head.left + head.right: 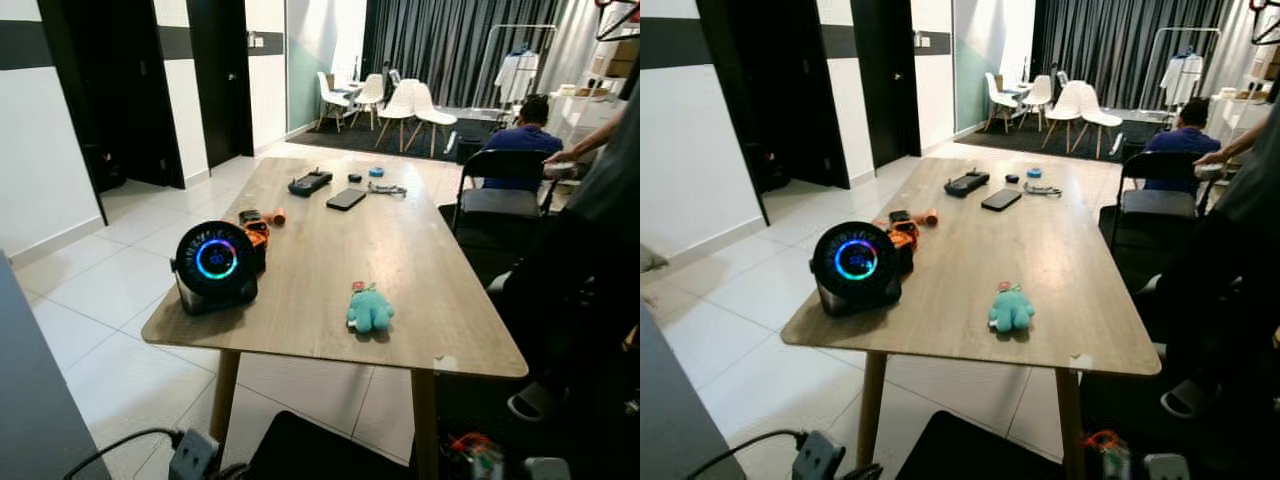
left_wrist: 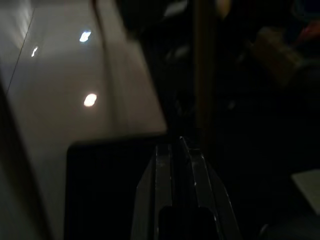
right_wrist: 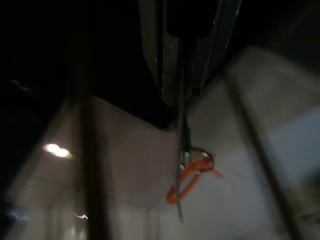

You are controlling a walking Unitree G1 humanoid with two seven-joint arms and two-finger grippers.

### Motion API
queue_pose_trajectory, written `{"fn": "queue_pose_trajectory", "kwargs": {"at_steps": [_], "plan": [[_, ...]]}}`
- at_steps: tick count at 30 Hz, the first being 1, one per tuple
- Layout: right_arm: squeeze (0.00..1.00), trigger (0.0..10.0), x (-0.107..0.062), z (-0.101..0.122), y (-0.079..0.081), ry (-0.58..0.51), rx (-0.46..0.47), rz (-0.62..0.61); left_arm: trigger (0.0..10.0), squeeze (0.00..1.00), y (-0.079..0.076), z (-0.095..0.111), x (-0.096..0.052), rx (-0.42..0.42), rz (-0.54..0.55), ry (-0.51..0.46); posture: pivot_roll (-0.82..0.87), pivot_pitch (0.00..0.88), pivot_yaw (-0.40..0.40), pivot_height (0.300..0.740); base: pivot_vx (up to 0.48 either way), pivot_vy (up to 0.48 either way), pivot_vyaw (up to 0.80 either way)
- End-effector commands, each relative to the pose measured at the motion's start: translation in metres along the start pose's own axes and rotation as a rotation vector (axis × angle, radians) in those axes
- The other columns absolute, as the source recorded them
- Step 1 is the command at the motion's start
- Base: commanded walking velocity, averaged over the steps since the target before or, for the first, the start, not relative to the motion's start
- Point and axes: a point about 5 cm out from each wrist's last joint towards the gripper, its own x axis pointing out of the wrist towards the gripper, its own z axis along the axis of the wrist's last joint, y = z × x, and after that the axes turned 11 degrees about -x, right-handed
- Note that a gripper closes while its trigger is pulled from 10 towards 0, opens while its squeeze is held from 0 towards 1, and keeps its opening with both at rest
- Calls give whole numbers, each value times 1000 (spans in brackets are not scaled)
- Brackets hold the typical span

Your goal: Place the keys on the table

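Ahead of me stands the table (image 1: 400, 255), a long wooden top on pale tiled floor (image 1: 110, 290), its near edge close below my head camera. To my right a person (image 1: 590, 270) in dark clothes stands close beside the table, and another person (image 1: 527, 135) in a blue top sits beyond the far end with their back to me, behind a black folding chair (image 1: 500, 185). White chairs (image 1: 400, 105) cluster further back before a dark curtain. On the near left corner of the table sits a round black fan (image 1: 214, 266) with a glowing blue ring, and just behind it an orange tool (image 1: 257, 228). Near the front edge, toward the middle, lies a small teal plush (image 1: 369, 309). At the far end lie a black controller (image 1: 310, 182), a phone (image 1: 346, 198) and a few small bits I cannot make out. My left gripper (image 2: 180, 150) hangs low in the dark, fingers pressed together with nothing between them. My right gripper (image 3: 182, 102) hangs low over the tiles too, fingers clenched on the keys (image 3: 192, 167): a ring with an orange tag dangles from the fingertips, clear of the table.
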Motion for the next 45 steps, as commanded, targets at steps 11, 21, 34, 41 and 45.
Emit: {"fn": "queue_pose_trajectory", "kwargs": {"at_steps": [11,21,34,41,45], "plan": [[0,10000,24,84,26,-262,13,317,10000,0,-30,43,31,23,-205,-103,-6,24,2,740,0,0,0],[0,10000,52,149,-35,-547,248,-215,10000,0,-40,89,58,37,-131,-262,-12,16,0,740,0,0,0],[0,10000,84,168,-51,-474,243,-334,10000,0,-38,106,78,35,3,-302,-9,19,-1,740,0,0,0],[0,10000,94,164,-33,-429,167,-253,10000,0,-41,116,79,-17,-5,-362,-3,23,-7,740,0,0,0],[0,10000,100,156,-26,-397,160,-246,10000,0,-42,117,79,-28,-29,-366,3,24,-6,740,211,0,0]]}}
